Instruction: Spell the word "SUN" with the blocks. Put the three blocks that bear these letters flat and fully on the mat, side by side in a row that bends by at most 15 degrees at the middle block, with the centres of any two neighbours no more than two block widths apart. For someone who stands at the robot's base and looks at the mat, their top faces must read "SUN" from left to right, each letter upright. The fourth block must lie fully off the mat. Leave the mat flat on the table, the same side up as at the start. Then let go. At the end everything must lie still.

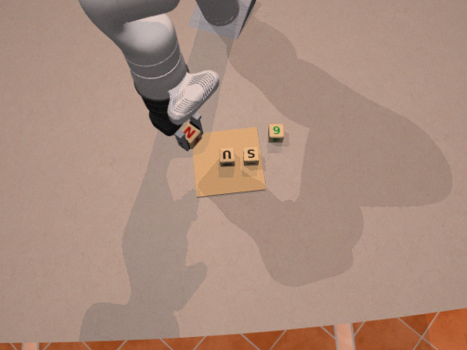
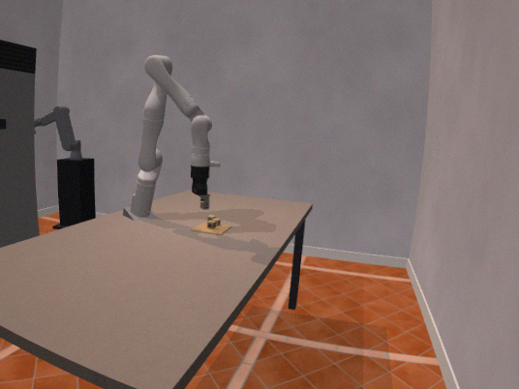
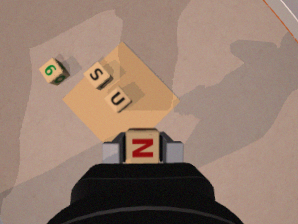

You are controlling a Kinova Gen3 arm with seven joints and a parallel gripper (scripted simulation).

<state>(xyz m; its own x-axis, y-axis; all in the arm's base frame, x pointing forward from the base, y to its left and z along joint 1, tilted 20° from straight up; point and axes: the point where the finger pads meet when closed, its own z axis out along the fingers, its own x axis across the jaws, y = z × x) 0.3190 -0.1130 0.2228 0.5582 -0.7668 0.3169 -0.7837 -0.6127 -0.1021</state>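
Note:
My gripper [image 1: 190, 134] is shut on the N block [image 1: 191, 131], a wooden block with a red letter, and holds it in the air just off the orange mat's [image 1: 229, 167] far left corner. The wrist view shows the N block [image 3: 143, 147] between the two fingers. The U block [image 1: 226, 156] and the S block [image 1: 251, 155] [image 3: 97, 76] lie flat on the mat side by side, also seen as U [image 3: 120, 100] and S on the mat. The block with a green 6 [image 1: 275, 131] lies on the table off the mat.
The arm's base [image 2: 140, 205] stands at the table's far end. The table edge [image 1: 261, 328] runs along the near side, with orange tiled floor beyond. The side view shows the gripper [image 2: 204, 201] above the table near the mat [image 2: 209, 229].

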